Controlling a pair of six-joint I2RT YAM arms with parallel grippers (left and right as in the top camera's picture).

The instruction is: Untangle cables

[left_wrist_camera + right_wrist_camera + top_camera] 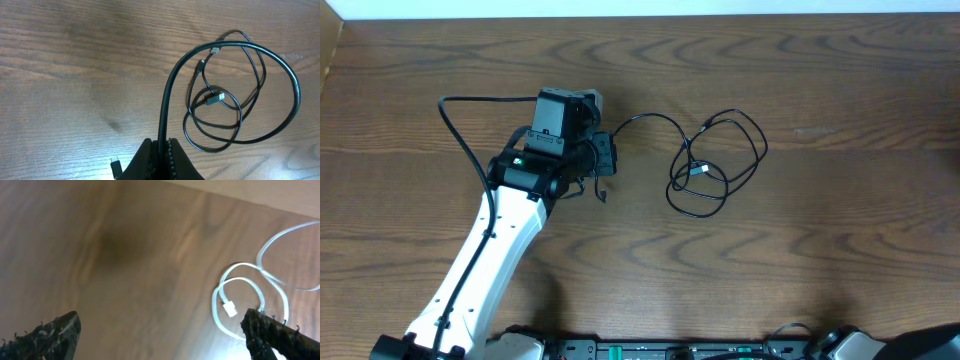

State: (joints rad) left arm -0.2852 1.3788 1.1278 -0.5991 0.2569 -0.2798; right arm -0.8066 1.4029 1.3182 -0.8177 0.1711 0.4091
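Observation:
The black cable [715, 165] lies in loose overlapping loops on the wooden table, right of my left gripper [604, 156]. In the left wrist view my left gripper [162, 147] is shut on one strand of the black cable [235, 107], which arcs up and round the coil. A small black plug end [116, 165] hangs beside the jaws. The white cable [250, 292] shows only in the right wrist view, coiled with its white plug [230, 308] inside a loop. My right gripper [162, 337] is wide open and empty above the table, its right finger high above the white cable.
The left arm [490, 260] reaches in from the bottom left, with its own thicker black cable [460, 135] looping to its left. The table's far edge [640, 15] runs along the top. Part of the right arm [915, 345] shows at the bottom right corner.

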